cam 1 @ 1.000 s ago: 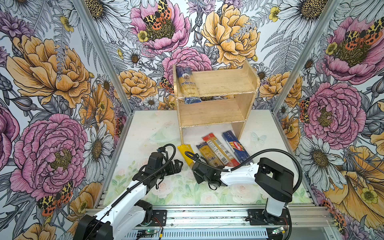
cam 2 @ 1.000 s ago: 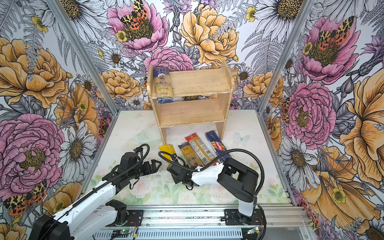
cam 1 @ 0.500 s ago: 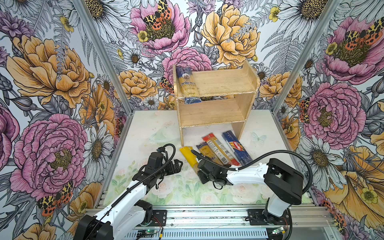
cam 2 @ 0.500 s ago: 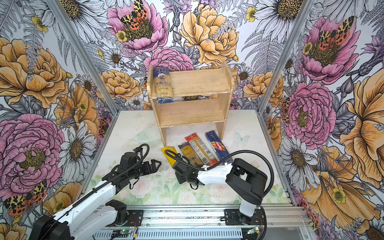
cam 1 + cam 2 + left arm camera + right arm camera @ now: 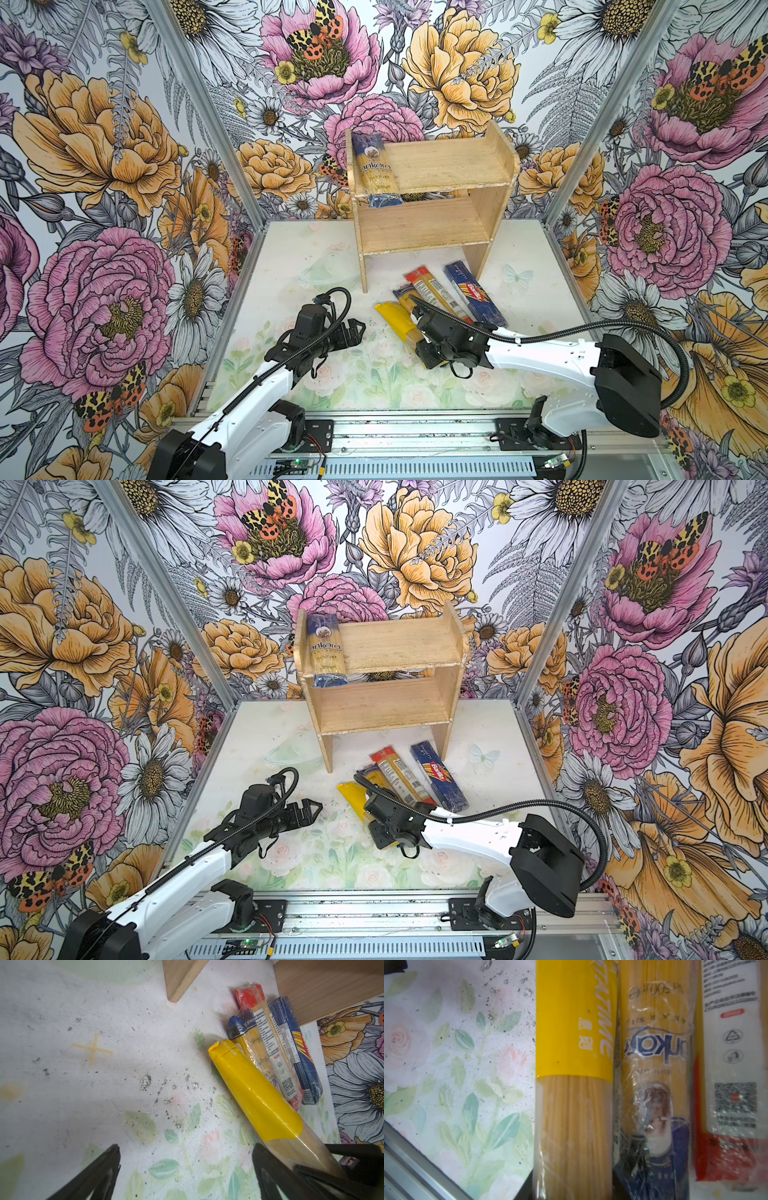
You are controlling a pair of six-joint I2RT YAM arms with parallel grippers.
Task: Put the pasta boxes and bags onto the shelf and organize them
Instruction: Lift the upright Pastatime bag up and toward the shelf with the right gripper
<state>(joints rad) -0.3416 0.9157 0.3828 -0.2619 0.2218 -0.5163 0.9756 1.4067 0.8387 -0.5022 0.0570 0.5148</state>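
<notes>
As it stands, the shelf (image 5: 451, 166) holds one "ankara" bag (image 5: 376, 171) on top.

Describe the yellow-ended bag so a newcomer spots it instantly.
From the wooden shelf, look to the four packs lying on the table before it. The yellow-ended bag is leftmost, by the right gripper. Its end is solid yellow; neighbours' are blue or red.

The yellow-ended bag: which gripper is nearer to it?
Right. The right gripper holds the yellow-ended bag at its clear end; the left gripper hangs open to its left in both top views, apart.
</notes>
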